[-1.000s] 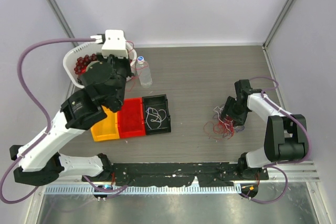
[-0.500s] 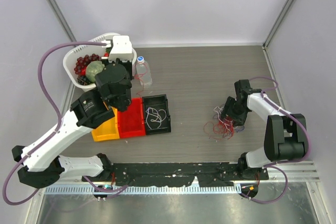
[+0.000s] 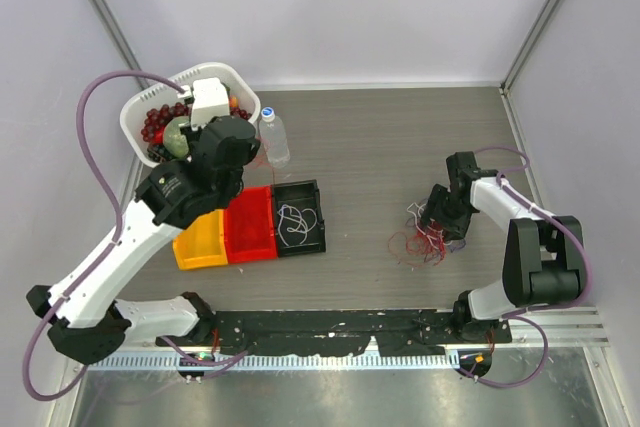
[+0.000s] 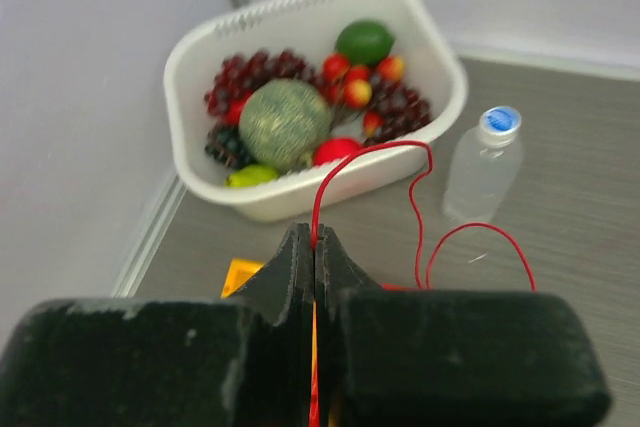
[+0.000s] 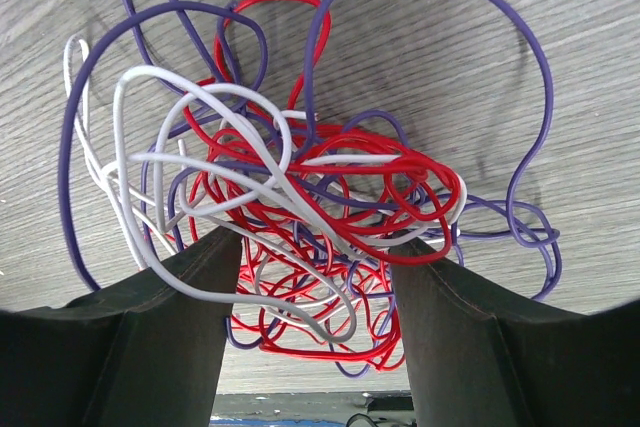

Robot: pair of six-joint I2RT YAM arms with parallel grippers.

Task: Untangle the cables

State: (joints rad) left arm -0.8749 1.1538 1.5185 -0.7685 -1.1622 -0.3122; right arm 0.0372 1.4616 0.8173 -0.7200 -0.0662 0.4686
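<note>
The cables (image 3: 420, 242) lie as a red, white and purple tangle on the table at the right. In the right wrist view the tangle (image 5: 320, 177) lies between and in front of my right gripper (image 5: 315, 267), which is open, with strands draped across both fingers (image 5: 170, 327). In the top view the right gripper (image 3: 440, 222) is at the tangle's upper right edge. My left gripper (image 4: 315, 237) is shut on a single red cable (image 4: 420, 197) that loops away from the tips. In the top view the left gripper (image 3: 232, 152) is raised above the bins and mostly hidden under its wrist.
A white basket (image 3: 190, 82) of fruit stands at the back left, with a clear bottle (image 3: 275, 139) beside it. Yellow (image 3: 198, 242), red (image 3: 250, 225) and black (image 3: 310, 197) bins sit side by side; a white cable (image 3: 295, 219) lies in the black one.
My left arm has swung with the red cable and its wrist has shifted, uncovering more of the basket. The right arm and the tangle have not moved.
</note>
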